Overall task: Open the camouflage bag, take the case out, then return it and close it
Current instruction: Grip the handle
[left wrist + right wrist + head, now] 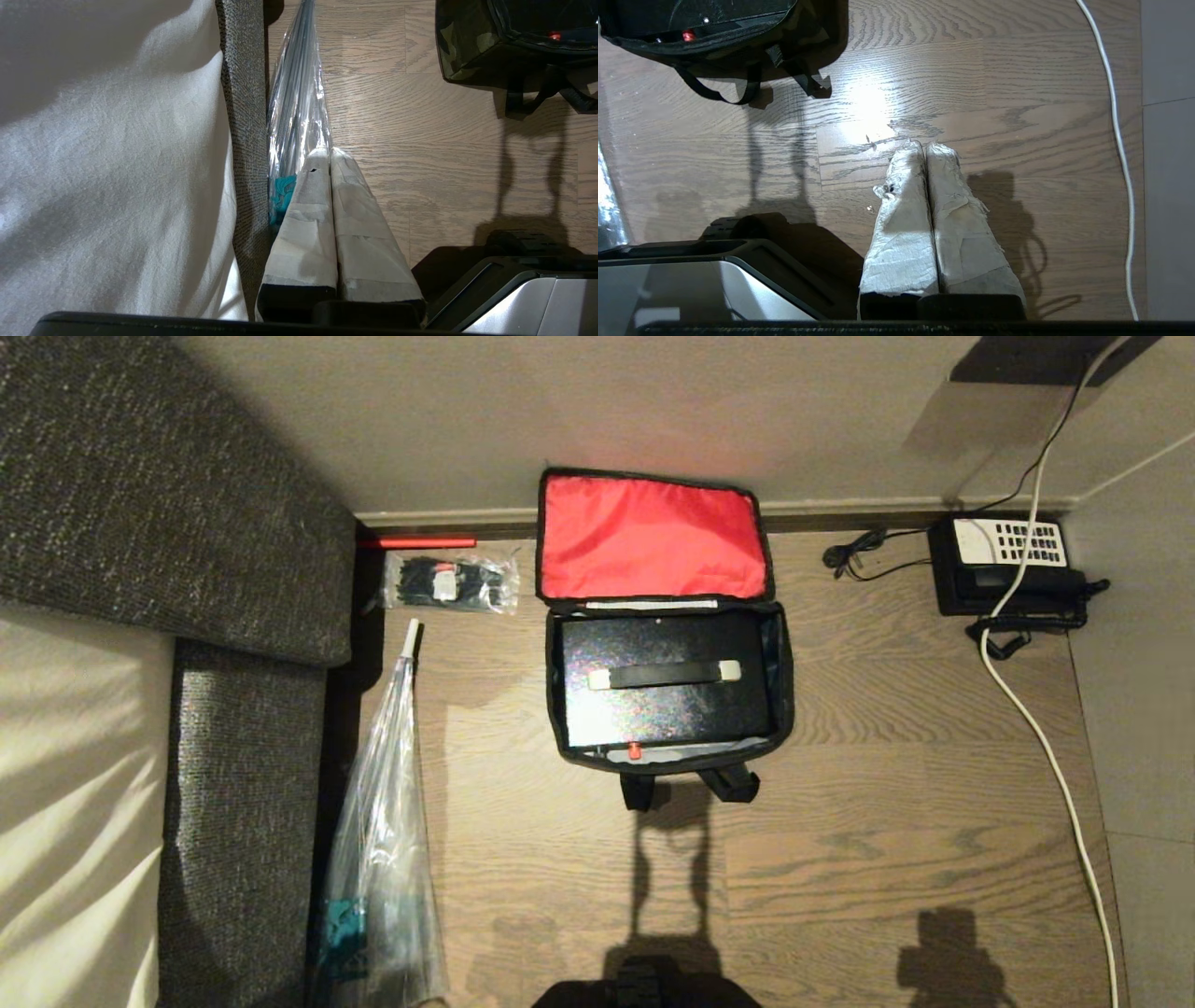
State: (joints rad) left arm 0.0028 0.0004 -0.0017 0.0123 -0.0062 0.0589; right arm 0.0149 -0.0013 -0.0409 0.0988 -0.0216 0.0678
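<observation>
Both claws parked well above bare floor, fingers pressed together on nothing.

Left gripper beside a clear plastic umbrella along the grey sofa; right gripper over wood floor, near a white cable. Ahead, well apart: camouflage bag open, red-lined lid against the wall, the case inside, handle up. Black telephone in the far right corner.

Camouflage bag lining red; case speckled black; floor brown woodgrain
</observation>
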